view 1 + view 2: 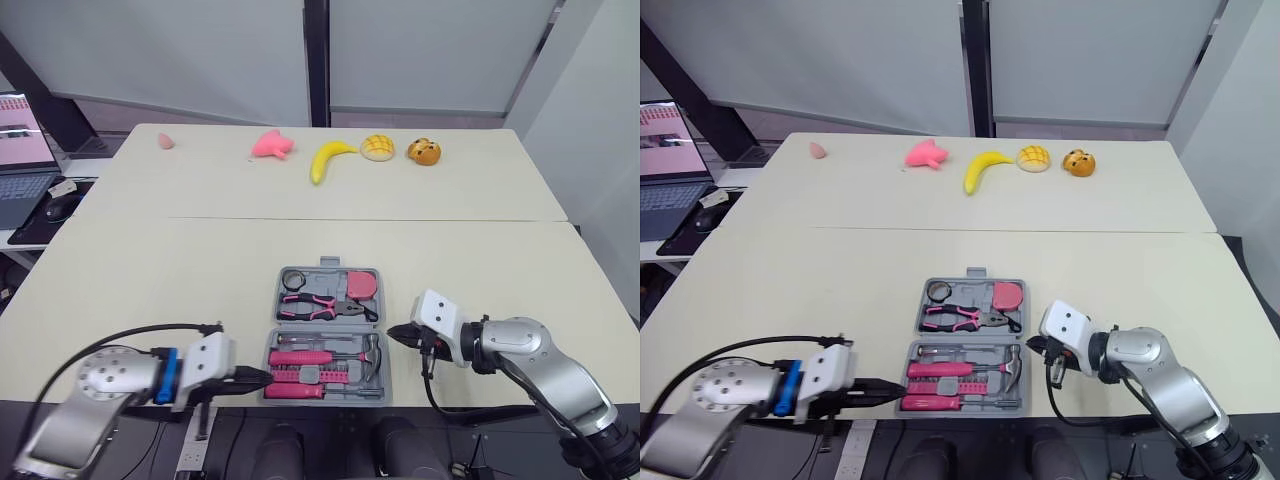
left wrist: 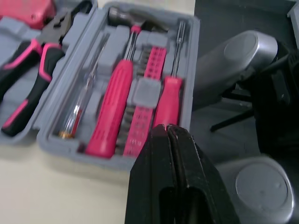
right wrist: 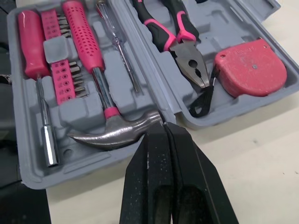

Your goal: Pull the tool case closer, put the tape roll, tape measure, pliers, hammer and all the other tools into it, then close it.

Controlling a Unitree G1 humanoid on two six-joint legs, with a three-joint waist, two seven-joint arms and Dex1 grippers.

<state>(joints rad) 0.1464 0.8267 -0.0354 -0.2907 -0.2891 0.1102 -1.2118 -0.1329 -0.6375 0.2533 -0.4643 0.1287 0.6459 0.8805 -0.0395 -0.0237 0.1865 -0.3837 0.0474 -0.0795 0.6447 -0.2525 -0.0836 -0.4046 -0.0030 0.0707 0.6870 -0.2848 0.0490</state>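
The open tool case [image 1: 329, 268] lay at the front of the surface [image 1: 150, 280], its near half almost on the front edge and its hinge running left to right between the two arms. The far half carried the tape roll [image 1: 293, 279], pliers [image 1: 318, 306] and tape measure [image 1: 360, 286]. The near half carried the hammer [image 1: 372, 352] with the pink-handled drivers.

The left end effector [image 1: 262, 377], its fingers pressed together and holding nothing, pointed at the near left corner of the case, just beside the rim. The right end effector [image 1: 393, 332], likewise pinched closed and empty, sat just off the right side at the hinge line, close to the hammer's head; whether it touched the rim could not be told.

With everything apparently stowed, closing looked like the step left. The far half would have to swing back over the hinge toward the robot, and the right arm stood nearer to it. Bare surface lay open beyond and to both sides of the case, while the front edge left little room.
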